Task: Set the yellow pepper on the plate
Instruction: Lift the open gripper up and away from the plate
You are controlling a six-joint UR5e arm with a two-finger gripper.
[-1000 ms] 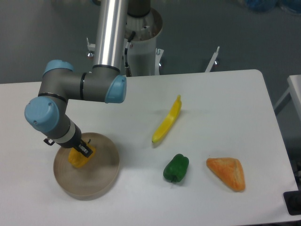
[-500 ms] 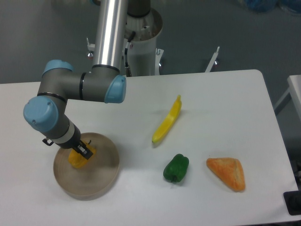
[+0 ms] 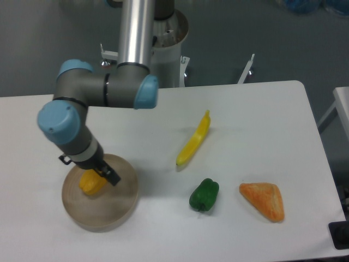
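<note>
At the left side of the table (image 3: 262, 109), the yellow pepper (image 3: 91, 183) sits inside the plate (image 3: 117, 210), slightly left of its centre, resting on the dish floor as far as I can judge. My gripper (image 3: 104, 176) hangs just beside it, at the pepper's upper right edge; I cannot tell from this angle whether the fingers are spread or closed, nor whether they touch the pepper, since the wrist hides most of them. The arm (image 3: 82, 109) folds down over the plate's far rim.

The pepper looks like a small, chunky, lobed toy: probably light, stiff and a little slick, with a smooth skin. If I had to grip it again, I would close across the widest lobes at mid-height, not on the stem, which I can't make out here. The plate is a round, matte, beige-tan dish with a low rim, broad enough that the pepper has room to spare.

Further right, well apart from the plate, lies a long slim yellow banana-like item (image 3: 194, 140), curved and glossy, angled toward the table's back edge. Below it stands a green pepper (image 3: 204, 195), lobed and shiny, about the yellow one's size. Rightmost is a flat orange triangular wedge (image 3: 264, 200) with a rougher, mottled surface. The tabletop itself is plain white and smooth with rounded corners.
</note>
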